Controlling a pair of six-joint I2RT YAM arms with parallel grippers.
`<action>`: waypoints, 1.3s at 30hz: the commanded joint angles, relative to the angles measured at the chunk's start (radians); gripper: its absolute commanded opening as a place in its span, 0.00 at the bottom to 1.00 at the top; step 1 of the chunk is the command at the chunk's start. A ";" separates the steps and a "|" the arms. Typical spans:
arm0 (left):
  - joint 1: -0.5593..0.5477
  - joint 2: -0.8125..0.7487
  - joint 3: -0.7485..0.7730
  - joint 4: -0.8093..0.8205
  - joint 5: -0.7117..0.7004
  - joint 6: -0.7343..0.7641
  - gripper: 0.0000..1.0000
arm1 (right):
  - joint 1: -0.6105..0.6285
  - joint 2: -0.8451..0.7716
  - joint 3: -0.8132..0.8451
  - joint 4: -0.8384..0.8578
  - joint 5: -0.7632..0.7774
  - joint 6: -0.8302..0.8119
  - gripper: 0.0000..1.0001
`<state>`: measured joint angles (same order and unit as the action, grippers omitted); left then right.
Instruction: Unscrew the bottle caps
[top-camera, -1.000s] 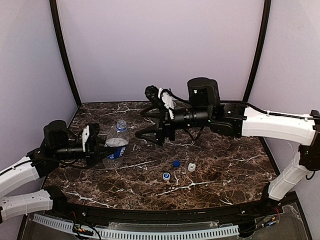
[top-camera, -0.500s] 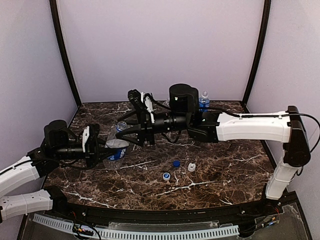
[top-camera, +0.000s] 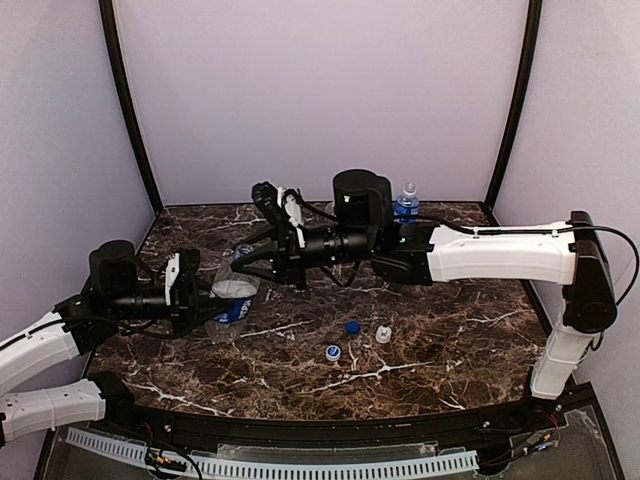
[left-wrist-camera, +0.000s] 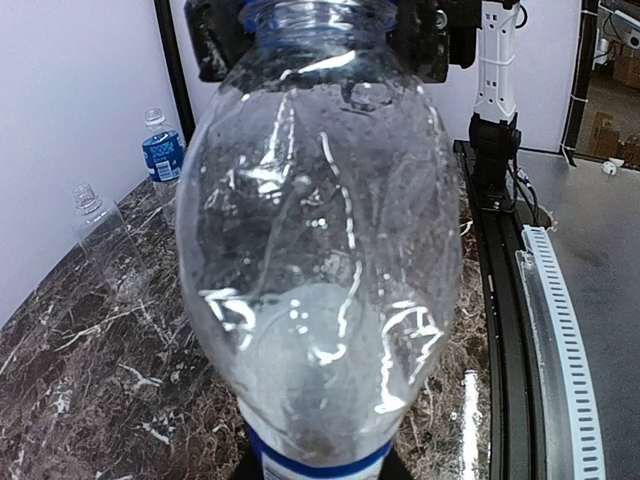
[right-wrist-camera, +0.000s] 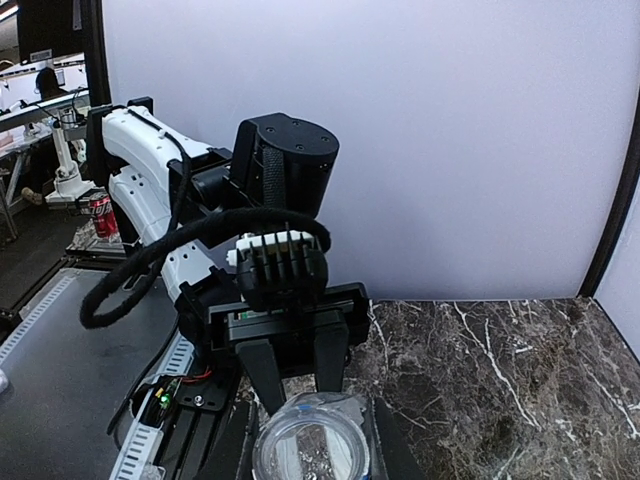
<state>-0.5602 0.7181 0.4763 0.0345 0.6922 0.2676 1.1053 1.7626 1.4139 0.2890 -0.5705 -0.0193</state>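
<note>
My left gripper (top-camera: 216, 300) is shut on a clear, blue-labelled bottle (top-camera: 232, 296), which is held upright in the air over the left of the table. This bottle (left-wrist-camera: 320, 250) fills the left wrist view. Its open, capless mouth (right-wrist-camera: 308, 446) shows at the bottom of the right wrist view. My right gripper (top-camera: 241, 262) reaches in from the right, its fingers (right-wrist-camera: 236, 446) closed on either side of the neck. Three bottle caps lie loose on the marble: a dark blue one (top-camera: 352, 326), a white one (top-camera: 383, 334) and a pale blue-and-white one (top-camera: 333, 352).
Another blue-labelled bottle (top-camera: 406, 203) stands by the back wall behind the right arm. An unlabelled clear bottle (left-wrist-camera: 95, 225) stands near it (left-wrist-camera: 162, 152). Black frame posts (top-camera: 130, 110) rise at the back corners. A cable rail (top-camera: 300, 465) runs along the near edge.
The right arm has swung left and lower to the bottle's neck, and its jaws have closed there. The left arm and the bottle have stayed put.
</note>
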 joint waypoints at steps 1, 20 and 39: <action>0.002 -0.012 0.019 0.035 0.003 -0.002 0.41 | 0.008 -0.020 0.011 -0.018 0.002 0.002 0.00; 0.027 -0.074 -0.086 0.062 -0.183 -0.006 0.99 | -0.265 -0.358 -0.069 -0.640 0.628 0.071 0.00; 0.397 -0.190 -0.265 0.154 -0.538 -0.187 0.99 | -0.995 -0.226 -0.225 -0.190 0.575 -0.072 0.00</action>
<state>-0.1925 0.5243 0.2253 0.1646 0.1558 0.0956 0.1364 1.4612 1.1706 -0.0658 0.0631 -0.0452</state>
